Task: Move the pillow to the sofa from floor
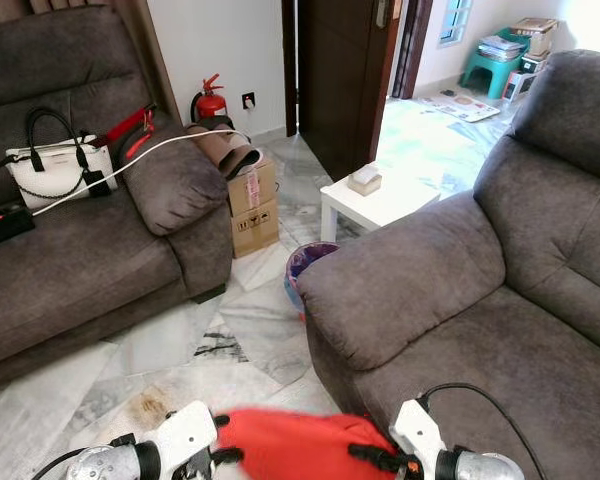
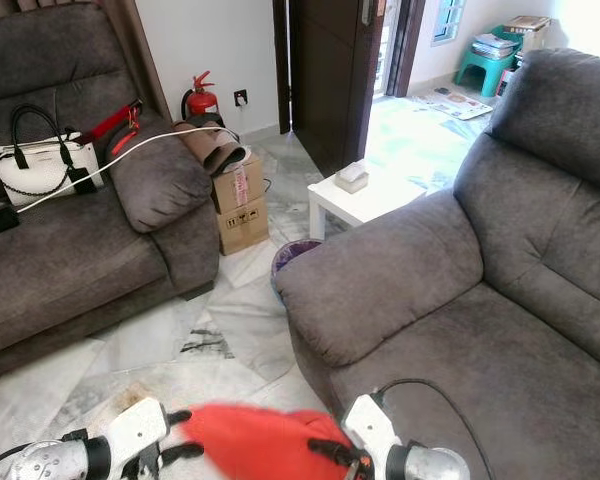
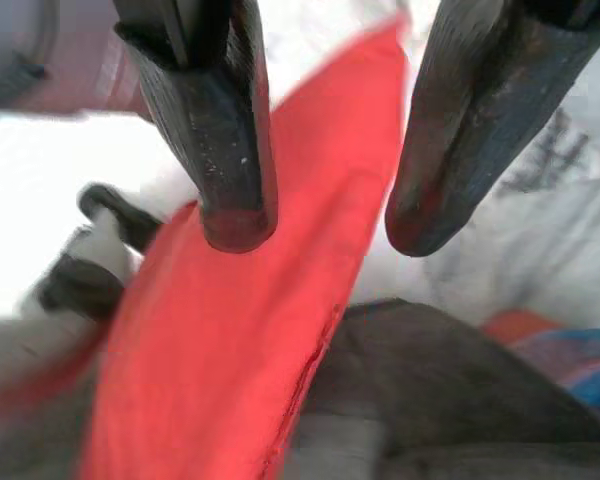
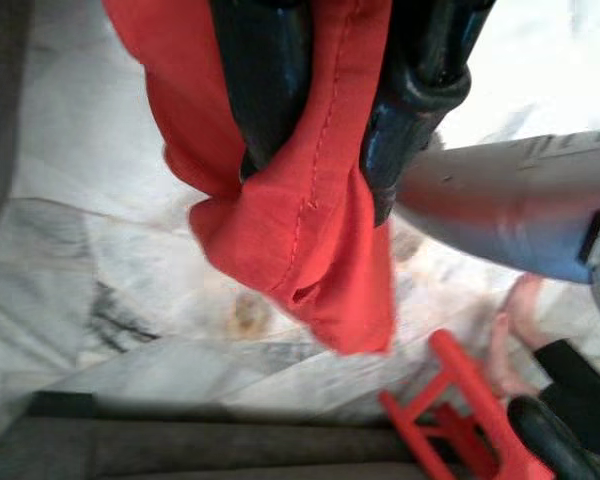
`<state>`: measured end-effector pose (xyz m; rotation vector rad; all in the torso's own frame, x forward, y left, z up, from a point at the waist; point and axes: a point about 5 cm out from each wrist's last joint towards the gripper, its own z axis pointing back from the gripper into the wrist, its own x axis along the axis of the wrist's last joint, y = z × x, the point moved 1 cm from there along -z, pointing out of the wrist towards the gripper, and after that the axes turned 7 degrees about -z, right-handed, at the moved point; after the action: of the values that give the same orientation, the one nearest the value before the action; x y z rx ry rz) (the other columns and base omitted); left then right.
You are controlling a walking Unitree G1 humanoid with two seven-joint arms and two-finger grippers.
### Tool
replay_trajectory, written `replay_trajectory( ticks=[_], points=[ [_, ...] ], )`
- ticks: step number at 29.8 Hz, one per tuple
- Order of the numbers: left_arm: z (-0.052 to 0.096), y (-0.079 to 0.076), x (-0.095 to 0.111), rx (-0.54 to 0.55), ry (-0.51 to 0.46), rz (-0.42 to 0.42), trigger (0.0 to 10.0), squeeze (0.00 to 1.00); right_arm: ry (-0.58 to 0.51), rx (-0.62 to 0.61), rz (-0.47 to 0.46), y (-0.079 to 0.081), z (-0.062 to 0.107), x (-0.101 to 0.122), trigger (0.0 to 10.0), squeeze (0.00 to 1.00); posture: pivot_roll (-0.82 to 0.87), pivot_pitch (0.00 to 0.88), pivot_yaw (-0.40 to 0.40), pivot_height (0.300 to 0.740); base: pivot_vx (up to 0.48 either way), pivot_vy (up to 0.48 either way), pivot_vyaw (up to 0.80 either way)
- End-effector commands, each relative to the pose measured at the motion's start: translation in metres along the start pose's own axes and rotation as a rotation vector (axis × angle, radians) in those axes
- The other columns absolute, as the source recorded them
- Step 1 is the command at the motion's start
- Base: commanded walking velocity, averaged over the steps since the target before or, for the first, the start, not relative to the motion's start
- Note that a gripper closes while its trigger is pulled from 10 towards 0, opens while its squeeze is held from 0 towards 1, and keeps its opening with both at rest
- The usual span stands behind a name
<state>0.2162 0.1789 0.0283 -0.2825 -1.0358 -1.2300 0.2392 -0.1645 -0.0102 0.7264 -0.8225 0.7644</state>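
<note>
Two tools: left tool point(image 1: 223, 440) and right tool point(image 1: 372, 456) sit low in the head views, one at each end of the red pillow point(image 1: 290, 447).
Pillow place: held up between the two tools, above the marble floor point(image 1: 170, 345), just beside the front corner of the near grey sofa point(image 1: 480, 330); it is not on the seat.
Left tool state: in the left wrist view its two black fingers point(image 3: 225, 150) stand apart with the pillow's red edge point(image 3: 230, 340) running between them; one finger rests on the cloth, the other looks clear of it, so whether it grips I cannot tell.
Right tool state: in the right wrist view its fingers point(image 4: 270, 90) are pinched narrow on a bunched corner of the pillow point(image 4: 300, 240), which hangs down from them.
Right wrist view extra: a red plastic frame point(image 4: 460, 410) lies on the floor below, with a person's bare foot point(image 4: 510, 340) just beside it; the silver left arm point(image 4: 510, 200) crosses near.
Head views extra: a second grey sofa point(image 1: 80, 240) across the floor carries a white handbag point(image 1: 55, 165); a cardboard box point(image 1: 252, 205), a fire extinguisher point(image 1: 210, 100) and a small white table point(image 1: 375, 205) stand beyond.
</note>
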Motion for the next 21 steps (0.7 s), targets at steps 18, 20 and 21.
replay_trajectory(
  ticks=[18,20,21],
  points=[
    [0.006,-0.012,-0.024,-0.085,0.102,-0.060,10.0,1.00,-0.063,0.266,0.117,0.021,0.011,0.038,10.0,0.00,0.05,0.065,0.021,0.740,0.000,0.000,0.00],
    [0.006,-0.012,-0.024,-0.093,0.106,-0.068,10.0,1.00,-0.058,0.290,0.122,0.024,0.012,0.038,10.0,0.00,0.05,0.065,0.020,0.740,0.000,0.000,0.00],
    [0.007,-0.012,-0.024,-0.097,0.108,-0.074,10.0,1.00,-0.057,0.299,0.123,0.026,0.013,0.038,10.0,0.00,0.05,0.065,0.020,0.740,0.000,0.000,0.00]
  ],
)
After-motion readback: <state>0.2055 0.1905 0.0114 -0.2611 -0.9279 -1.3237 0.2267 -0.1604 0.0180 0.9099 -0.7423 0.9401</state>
